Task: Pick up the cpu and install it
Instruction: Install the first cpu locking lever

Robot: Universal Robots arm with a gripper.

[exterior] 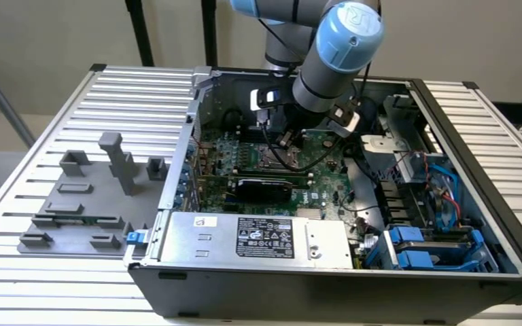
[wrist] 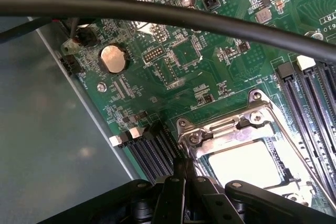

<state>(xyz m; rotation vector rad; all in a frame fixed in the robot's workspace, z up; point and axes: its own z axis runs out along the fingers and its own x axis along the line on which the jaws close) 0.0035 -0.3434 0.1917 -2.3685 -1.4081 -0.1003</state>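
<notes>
In the exterior view the arm reaches into the open computer case (exterior: 478,204), its hand (exterior: 284,139) low over the motherboard (exterior: 270,170). In the wrist view the hand (wrist: 184,177) is closed tight and empty, the cpu (wrist: 247,163) just beyond its fingertips, lying in the metal socket frame (wrist: 220,129).

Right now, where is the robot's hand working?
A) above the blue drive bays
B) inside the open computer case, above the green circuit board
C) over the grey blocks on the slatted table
B: the hand hangs inside the open computer case, just above the green circuit board and close to its metal socket frame.
</notes>
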